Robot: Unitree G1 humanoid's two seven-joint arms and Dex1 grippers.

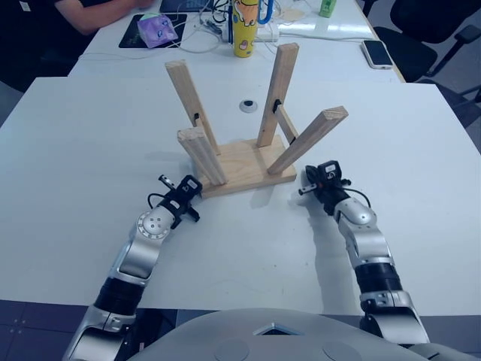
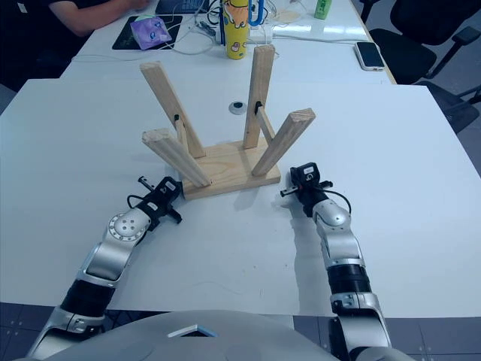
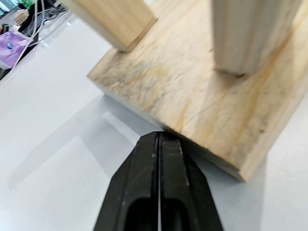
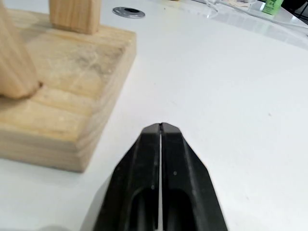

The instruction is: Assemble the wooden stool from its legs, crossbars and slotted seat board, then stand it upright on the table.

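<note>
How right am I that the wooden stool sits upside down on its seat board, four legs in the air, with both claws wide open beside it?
Nearly: the claws are not open. The left claw and right claw are both shut tight, as the wrist views show. The stool does sit upside down on its seat board, legs up.

Colours: seat board [image 1: 242,167] and legs [image 1: 192,96], pale natural wood with brown grain streaks; table [image 1: 75,188], plain white; left hand [image 3: 159,139] and right hand [image 4: 160,129], black; cup [image 1: 244,36], yellow; pouch [image 1: 158,30], purple
</note>
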